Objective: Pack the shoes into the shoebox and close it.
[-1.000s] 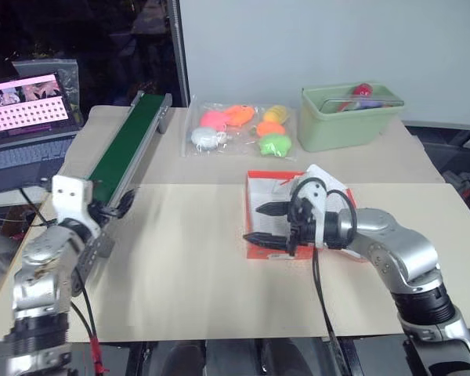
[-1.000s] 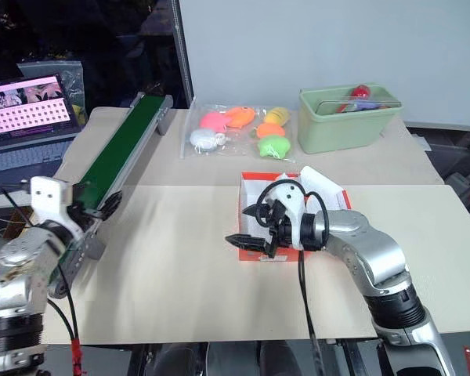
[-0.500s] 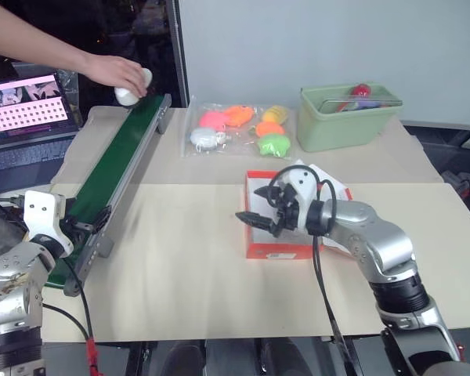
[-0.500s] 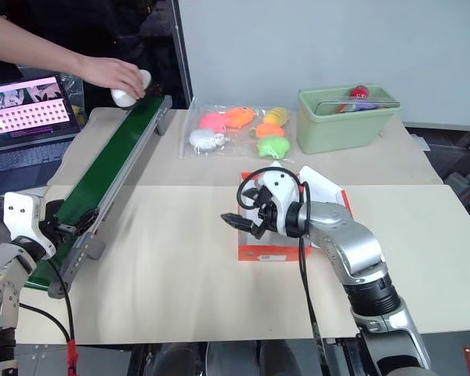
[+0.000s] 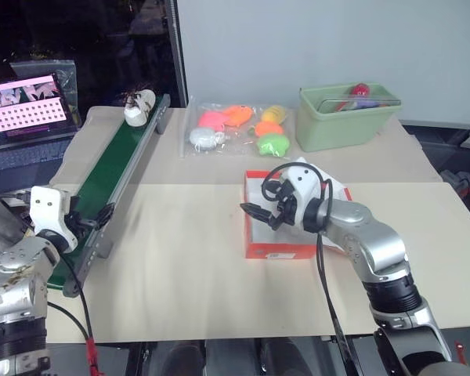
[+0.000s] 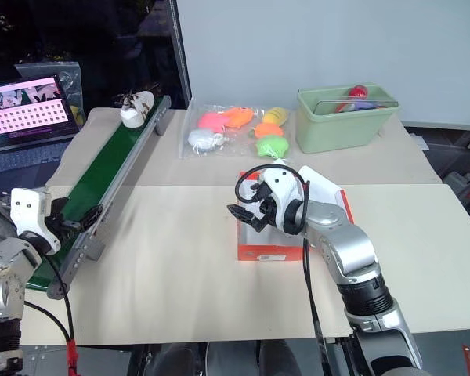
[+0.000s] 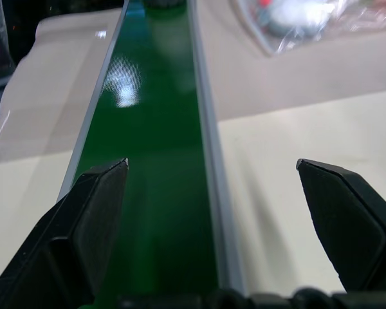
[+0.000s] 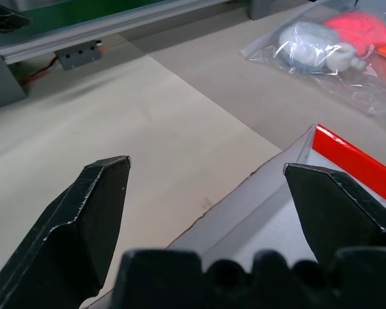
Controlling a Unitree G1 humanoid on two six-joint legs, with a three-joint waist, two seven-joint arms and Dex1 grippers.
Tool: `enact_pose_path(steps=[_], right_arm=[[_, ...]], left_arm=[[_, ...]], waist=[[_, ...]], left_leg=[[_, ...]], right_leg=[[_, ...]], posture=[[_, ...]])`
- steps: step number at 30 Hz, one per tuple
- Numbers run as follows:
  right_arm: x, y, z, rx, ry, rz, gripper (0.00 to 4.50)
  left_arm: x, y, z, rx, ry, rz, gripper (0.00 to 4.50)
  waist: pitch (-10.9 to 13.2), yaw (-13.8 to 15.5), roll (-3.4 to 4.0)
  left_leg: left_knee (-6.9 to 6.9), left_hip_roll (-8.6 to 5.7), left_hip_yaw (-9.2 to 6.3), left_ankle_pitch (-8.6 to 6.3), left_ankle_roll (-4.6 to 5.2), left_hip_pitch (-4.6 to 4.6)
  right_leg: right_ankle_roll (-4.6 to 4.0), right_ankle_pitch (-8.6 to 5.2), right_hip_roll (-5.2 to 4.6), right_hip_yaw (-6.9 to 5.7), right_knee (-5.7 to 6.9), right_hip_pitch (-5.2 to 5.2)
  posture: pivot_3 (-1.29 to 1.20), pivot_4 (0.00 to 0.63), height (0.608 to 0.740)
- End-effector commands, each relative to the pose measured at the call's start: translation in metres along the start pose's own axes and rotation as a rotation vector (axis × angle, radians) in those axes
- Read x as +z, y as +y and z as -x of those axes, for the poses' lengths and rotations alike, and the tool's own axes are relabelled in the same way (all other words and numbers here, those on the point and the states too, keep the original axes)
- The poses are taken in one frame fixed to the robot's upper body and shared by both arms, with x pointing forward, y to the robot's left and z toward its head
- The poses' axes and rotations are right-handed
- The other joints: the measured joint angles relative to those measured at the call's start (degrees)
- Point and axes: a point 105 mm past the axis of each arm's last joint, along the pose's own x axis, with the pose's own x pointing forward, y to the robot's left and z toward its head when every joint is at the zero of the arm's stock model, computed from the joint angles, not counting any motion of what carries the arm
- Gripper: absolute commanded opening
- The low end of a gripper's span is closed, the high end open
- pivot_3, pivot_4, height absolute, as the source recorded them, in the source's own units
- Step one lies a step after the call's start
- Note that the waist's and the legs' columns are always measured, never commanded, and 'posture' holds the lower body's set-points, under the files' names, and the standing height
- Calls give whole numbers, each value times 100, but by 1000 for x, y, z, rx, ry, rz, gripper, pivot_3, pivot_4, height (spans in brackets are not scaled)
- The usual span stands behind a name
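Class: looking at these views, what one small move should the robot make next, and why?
Probably wait with the open left claw at the near end of the green conveyor belt. One small white sneaker sits at its far end, and the open red-orange cardboard shoebox under the open right claw shows no shoe.

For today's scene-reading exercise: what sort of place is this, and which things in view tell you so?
Probably a robotics lab or test bench set up as a packing station: a green conveyor belt carrying a white shoe, an open shoebox on a paper-covered table, and a laptop alongside.
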Motion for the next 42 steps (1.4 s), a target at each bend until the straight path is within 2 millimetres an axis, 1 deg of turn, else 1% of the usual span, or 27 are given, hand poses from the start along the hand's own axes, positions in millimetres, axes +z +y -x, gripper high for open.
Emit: enact_pose_path(steps=[1, 4, 8, 28, 35, 42], right_arm=[[13, 0, 3, -17, -61, 24, 4481], [10, 0, 4, -28, -57, 17, 4481], [8, 2, 3, -27, -49, 15, 4481], [12, -1, 3, -40, -65, 1, 4481], [19, -3, 6, -44, -84, 15, 4481], [35, -11, 13, -61, -125, 24, 4481]], left_arm=[[14, 5, -1, 16, -45, -20, 4500], [14, 8, -4, 36, -37, -27, 4500], [16, 4, -6, 26, -49, -20, 4500], [10, 15, -3, 78, -23, -51, 4500], [2, 18, 1, 87, -1, -51, 4500], [-9, 17, 3, 82, 44, -69, 4500]], waist=[[0, 1, 0], [0, 5, 0], [0, 3, 0], [0, 0, 0], [0, -3, 0], [0, 2, 0]], left_leg=[[0, 0, 0, 0, 0, 0], [0, 0, -1, 0, 0, 0], [0, -1, 0, 0, 0, -1], [0, 0, 0, 0, 0, 0], [0, 0, 0, 0, 0, 0], [0, 1, 0, 0, 0, 0]], right_leg=[[0, 0, 0, 0, 0, 0], [0, 0, 0, 0, 0, 0], [0, 0, -1, 0, 0, 0], [0, 0, -1, 0, 0, 0], [0, 0, 0, 0, 0, 0], [0, 0, 0, 0, 0, -1]], posture=[[0, 150, 729], [0, 150, 729], [0, 150, 729], [0, 150, 729], [0, 150, 729], [0, 150, 729]])
